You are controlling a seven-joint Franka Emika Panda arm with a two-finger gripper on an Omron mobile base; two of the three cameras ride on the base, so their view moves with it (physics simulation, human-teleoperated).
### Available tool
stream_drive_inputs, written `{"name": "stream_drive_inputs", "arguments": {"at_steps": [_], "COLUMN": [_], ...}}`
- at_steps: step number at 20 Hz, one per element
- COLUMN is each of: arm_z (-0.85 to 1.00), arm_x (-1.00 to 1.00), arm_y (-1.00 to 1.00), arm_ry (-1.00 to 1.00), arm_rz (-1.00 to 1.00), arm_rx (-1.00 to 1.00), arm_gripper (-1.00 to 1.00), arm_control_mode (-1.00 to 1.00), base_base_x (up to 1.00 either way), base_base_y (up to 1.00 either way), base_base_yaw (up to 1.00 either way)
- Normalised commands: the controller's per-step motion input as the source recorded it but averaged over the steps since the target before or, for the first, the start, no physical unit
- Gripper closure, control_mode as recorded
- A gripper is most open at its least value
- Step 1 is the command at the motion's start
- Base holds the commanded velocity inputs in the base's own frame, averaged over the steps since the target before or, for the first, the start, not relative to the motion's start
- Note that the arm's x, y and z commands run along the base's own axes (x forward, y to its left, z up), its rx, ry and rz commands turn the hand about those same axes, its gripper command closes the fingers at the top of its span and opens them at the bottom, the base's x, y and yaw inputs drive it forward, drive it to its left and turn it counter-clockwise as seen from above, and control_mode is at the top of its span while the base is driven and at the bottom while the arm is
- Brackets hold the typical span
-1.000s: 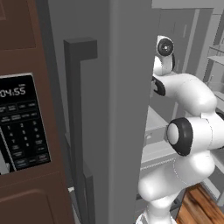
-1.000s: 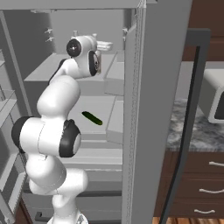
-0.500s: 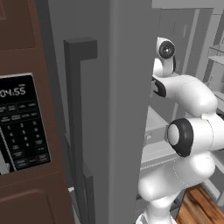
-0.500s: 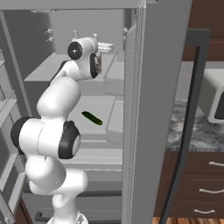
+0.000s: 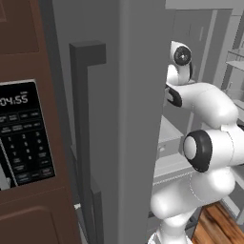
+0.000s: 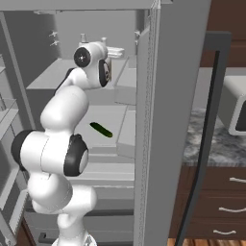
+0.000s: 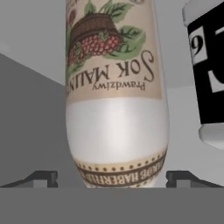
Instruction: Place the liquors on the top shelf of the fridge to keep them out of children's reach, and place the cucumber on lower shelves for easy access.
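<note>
The slim cream-white liquor bottle [image 7: 116, 122], with a berry label, stands between my fingertips on the pale grey top shelf [image 7: 26, 109]. My gripper [image 7: 113, 177] is open around its neck, with a gap showing at the left fingertip [image 7: 43, 177]. The squat dark liquor bottle [image 7: 210, 74] stands close beside it. From the right base view, my arm reaches into the open fridge [image 6: 158, 120] at top-shelf height [image 6: 53, 77]. The dark green cucumber [image 6: 101, 129] lies on a lower shelf [image 6: 120, 139] below the arm.
The grey fridge door [image 5: 119, 119] with its dark handle [image 5: 86, 119] stands close on the left, next to a brown cabinet with a black keypad [image 5: 24, 133]. Right of the fridge are a white microwave [image 6: 238, 110], a marble counter [image 6: 211, 139] and drawers [image 6: 226, 202].
The gripper's jaws have spread, letting go of the cream-white bottle on the top shelf. The arm has barely shifted.
</note>
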Motion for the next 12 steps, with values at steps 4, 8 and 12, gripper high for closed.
{"name": "stream_drive_inputs", "arguments": {"at_steps": [4,8,12], "arm_z": [0.01,0.03,0.0], "arm_x": [-0.24,-0.31,-0.19], "arm_y": [0.0,0.06,0.09], "arm_ry": [0.0,0.01,0.0], "arm_rz": [0.01,0.03,0.03], "arm_rx": [-0.02,-0.05,-0.04], "arm_gripper": [-1.0,-1.0,-1.0], "arm_control_mode": [-1.0,-1.0,-1.0], "base_base_x": [0.0,0.0,0.0], "base_base_y": [0.0,0.0,0.0], "base_base_yaw": [0.0,0.0,0.0]}}
